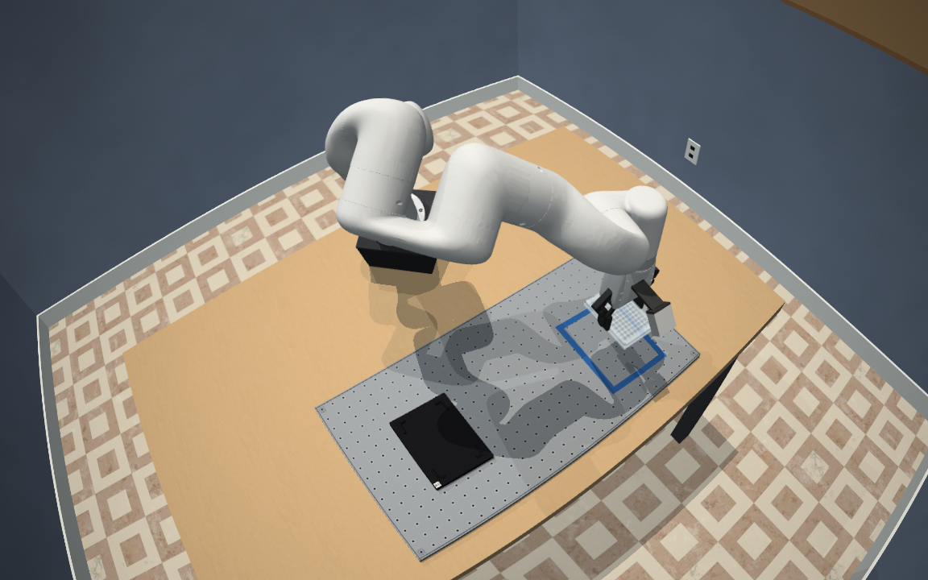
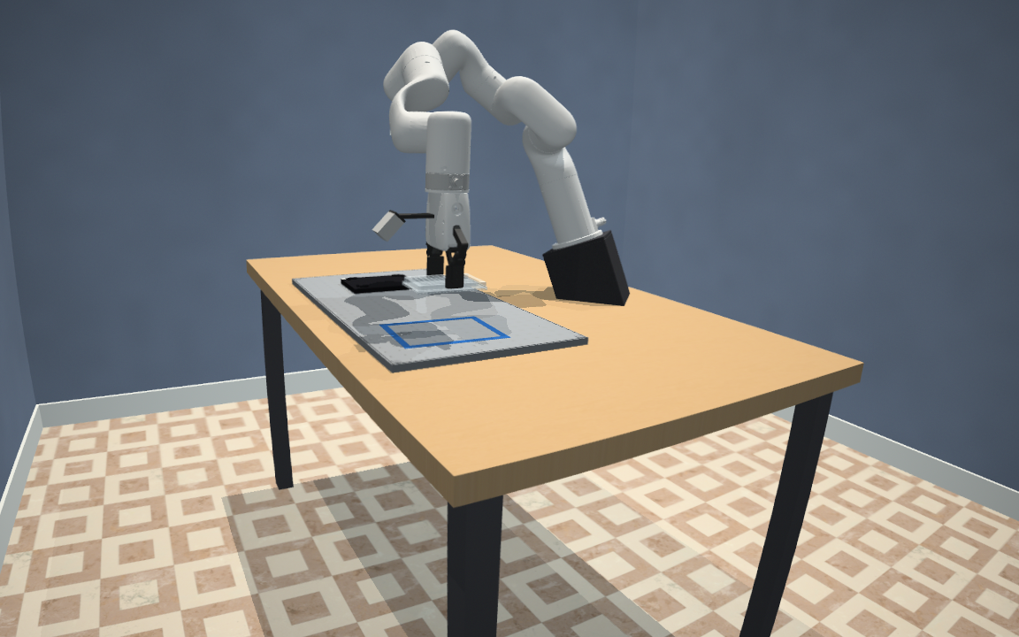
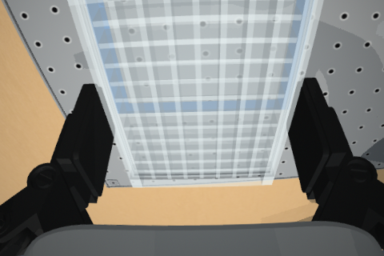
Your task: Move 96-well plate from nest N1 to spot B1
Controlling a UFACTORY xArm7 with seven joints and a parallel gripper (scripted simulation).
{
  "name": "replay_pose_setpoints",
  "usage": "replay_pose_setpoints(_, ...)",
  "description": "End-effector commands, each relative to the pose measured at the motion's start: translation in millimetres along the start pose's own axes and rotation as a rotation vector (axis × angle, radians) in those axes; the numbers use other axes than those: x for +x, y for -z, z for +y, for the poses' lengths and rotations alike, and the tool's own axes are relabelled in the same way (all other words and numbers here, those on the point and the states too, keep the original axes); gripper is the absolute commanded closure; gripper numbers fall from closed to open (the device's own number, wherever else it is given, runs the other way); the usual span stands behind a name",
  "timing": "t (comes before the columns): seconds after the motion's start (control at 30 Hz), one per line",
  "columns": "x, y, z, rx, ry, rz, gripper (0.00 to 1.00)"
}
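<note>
My gripper [image 1: 626, 311] is shut on the clear 96-well plate [image 1: 627, 324] across its long sides and holds it level in the air above the blue taped outline B1 [image 1: 610, 350]. In the wrist view the plate [image 3: 198, 75] sits between the two black fingers, with blue tape showing through and beyond it. In the exterior view the plate [image 2: 443, 281] hangs above the deck, and the outline [image 2: 445, 331] lies below it. The black plate nest N1 [image 1: 440, 439] is empty at the deck's other end.
The grey perforated deck [image 1: 511, 393] lies on a wooden table. The arm's black base [image 1: 395, 254] stands behind the deck. The table edge is close past the outline.
</note>
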State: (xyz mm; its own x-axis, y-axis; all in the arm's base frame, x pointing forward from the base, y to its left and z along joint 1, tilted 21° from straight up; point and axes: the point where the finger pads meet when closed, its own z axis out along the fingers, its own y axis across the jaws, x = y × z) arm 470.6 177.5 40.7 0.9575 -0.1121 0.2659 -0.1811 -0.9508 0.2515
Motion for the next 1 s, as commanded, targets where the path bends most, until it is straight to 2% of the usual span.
replay_pose_setpoints(0.0,0.9,1.8,-1.3,0.003,0.001,0.003,1.0)
replay_pose_setpoints(0.97,0.7,-1.5,0.0,0.003,0.001,0.003,1.0)
